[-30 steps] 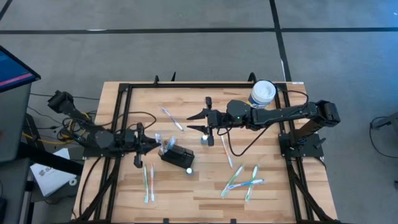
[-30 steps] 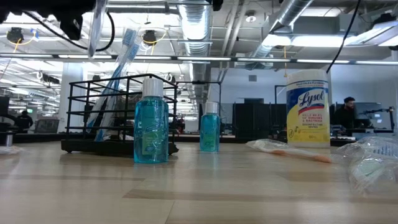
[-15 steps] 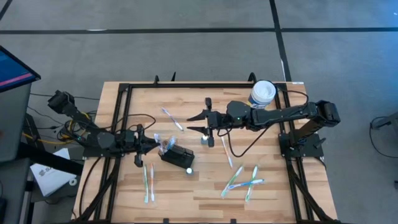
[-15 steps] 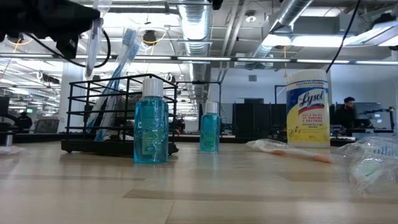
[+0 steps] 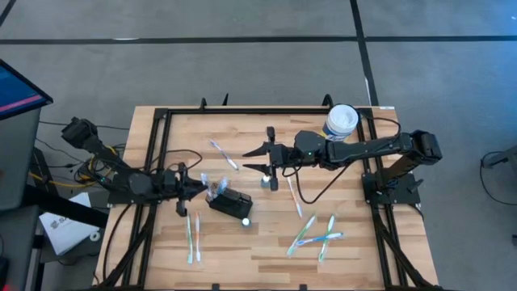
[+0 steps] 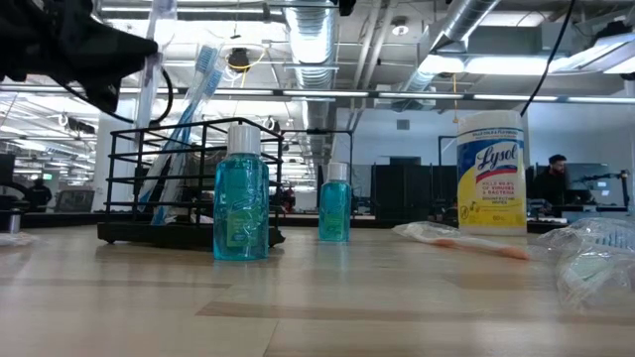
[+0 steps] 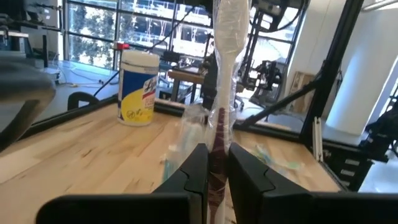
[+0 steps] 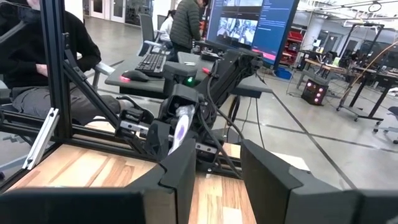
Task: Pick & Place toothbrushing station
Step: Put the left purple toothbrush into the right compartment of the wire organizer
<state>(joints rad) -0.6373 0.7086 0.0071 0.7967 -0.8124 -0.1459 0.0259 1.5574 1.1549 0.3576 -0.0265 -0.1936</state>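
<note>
The toothbrushing station (image 5: 230, 202), a black wire rack (image 6: 189, 183), stands left of the table's middle with a blue toothbrush (image 6: 194, 94) leaning in it. My left gripper (image 5: 198, 187) is at its left end, shut on a plastic-wrapped toothbrush (image 7: 222, 74) that stands upright above the rack (image 6: 149, 64). My right gripper (image 5: 252, 159) hovers open over the table's middle, nothing between its fingers (image 8: 214, 174). My left gripper pinches the wrapped toothbrush's handle (image 7: 219, 140) between its two fingers (image 7: 198, 171). The fingers come level from the table's left and lie across it. The brush stands upright, most of it above the fingers, clear of the table; its lower end is hidden.
Two small blue bottles (image 6: 241, 193) (image 6: 334, 203) stand by the rack. A yellow wipes canister (image 5: 342, 121) is at the far right. Loose toothbrushes lie near left (image 5: 192, 234), far (image 5: 222, 153) and near right (image 5: 315, 234). People sit at desks beyond the table.
My left gripper has come down toward the station with the wrapped toothbrush, staying shut on it; the brush now stands lower and more upright over the rack's left end.
</note>
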